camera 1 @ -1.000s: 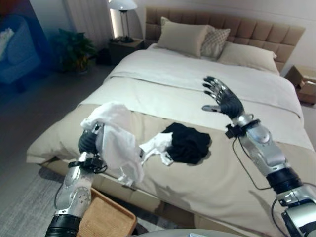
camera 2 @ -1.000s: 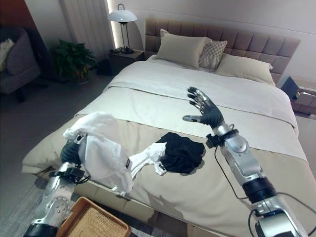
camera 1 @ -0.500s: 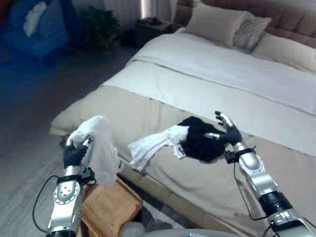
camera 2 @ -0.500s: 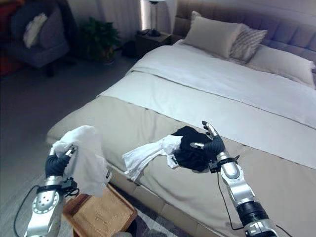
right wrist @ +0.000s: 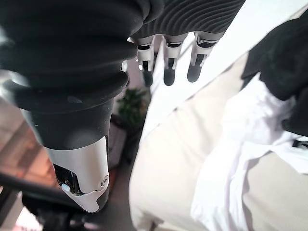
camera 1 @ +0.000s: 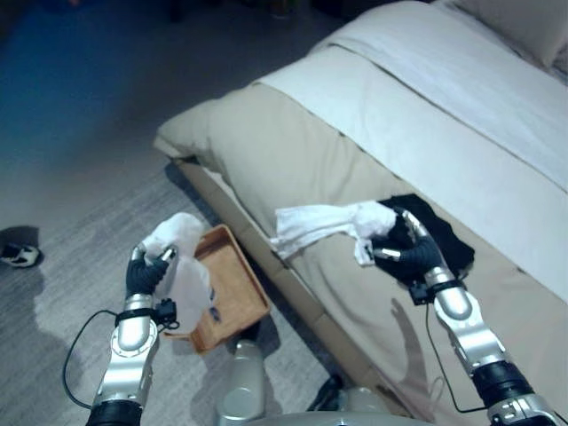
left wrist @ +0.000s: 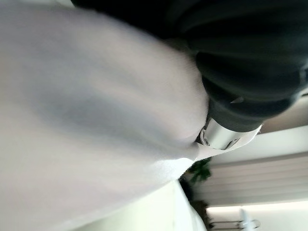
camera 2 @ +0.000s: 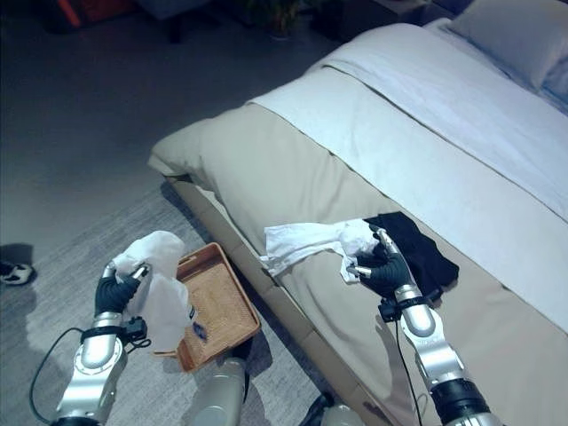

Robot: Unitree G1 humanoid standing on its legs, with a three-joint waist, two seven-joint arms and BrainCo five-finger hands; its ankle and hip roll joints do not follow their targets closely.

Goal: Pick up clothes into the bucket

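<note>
My left hand [camera 2: 117, 289] is curled round a white garment [camera 2: 158, 297] and holds it up beside the woven basket [camera 2: 217, 311] on the floor by the bed's [camera 2: 266, 169] foot corner, so it can drop in. My right hand [camera 2: 380, 266], fingers loosely spread, hovers over the black garment [camera 2: 417, 253] and second white garment [camera 2: 311, 241] near the bed's foot edge, ready to gather them. Half a second ago my head looked higher; my left hand has since come down toward the basket.
</note>
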